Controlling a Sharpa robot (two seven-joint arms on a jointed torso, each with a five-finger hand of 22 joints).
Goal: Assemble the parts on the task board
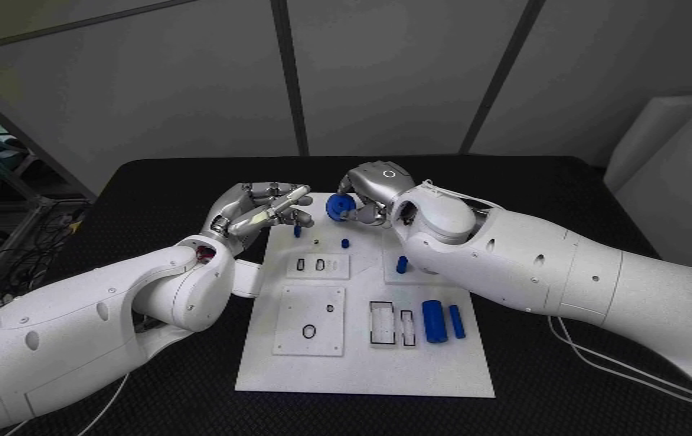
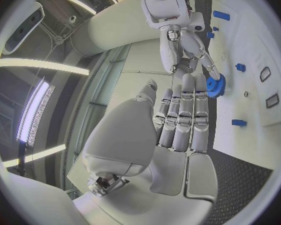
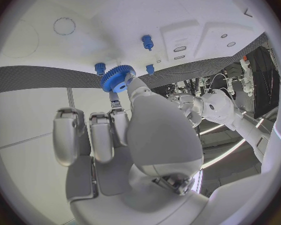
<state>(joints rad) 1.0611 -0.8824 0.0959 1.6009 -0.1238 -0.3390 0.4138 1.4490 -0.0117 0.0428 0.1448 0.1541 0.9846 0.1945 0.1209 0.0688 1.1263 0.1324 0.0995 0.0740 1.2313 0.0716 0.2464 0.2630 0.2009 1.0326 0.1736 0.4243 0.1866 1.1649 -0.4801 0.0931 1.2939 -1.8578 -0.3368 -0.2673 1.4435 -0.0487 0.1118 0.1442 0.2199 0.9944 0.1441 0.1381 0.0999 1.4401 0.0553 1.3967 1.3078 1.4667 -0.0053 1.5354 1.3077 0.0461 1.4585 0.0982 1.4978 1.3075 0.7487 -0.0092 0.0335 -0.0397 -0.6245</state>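
- Because the right hand (image 1: pixel 372 188) pinched the small blue toothed plastic gear (image 1: pixel 340 206) only at its fingertips, above the far edge of the flat white task board (image 1: pixel 368 361) in the head view, I judged that a slight tilt or loosened pinch could drop the gear or seat it crooked. The left hand (image 1: pixel 260 208) hovered just beside it over the board's far left corner, fingers partly curled and holding nothing I could make out, near enough to knock the gear. Two blue cylindrical pegs (image 1: pixel 444 321) lay flat near the board's right side, well apart from both hands.
- From the left wrist view, the left hand (image 2: pixel 181 122) stretched its fingers straight and side by side, empty, their tips near the gear (image 2: pixel 215 85) held by the right hand (image 2: pixel 190 47).
- From the right wrist view, the right hand (image 3: pixel 125 130) clamped thumb and one finger on the gear (image 3: pixel 117 79), its other fingers lying loosely alongside, with a short blue post (image 3: pixel 147 42) standing upright on the board (image 3: pixel 115 15) beyond.
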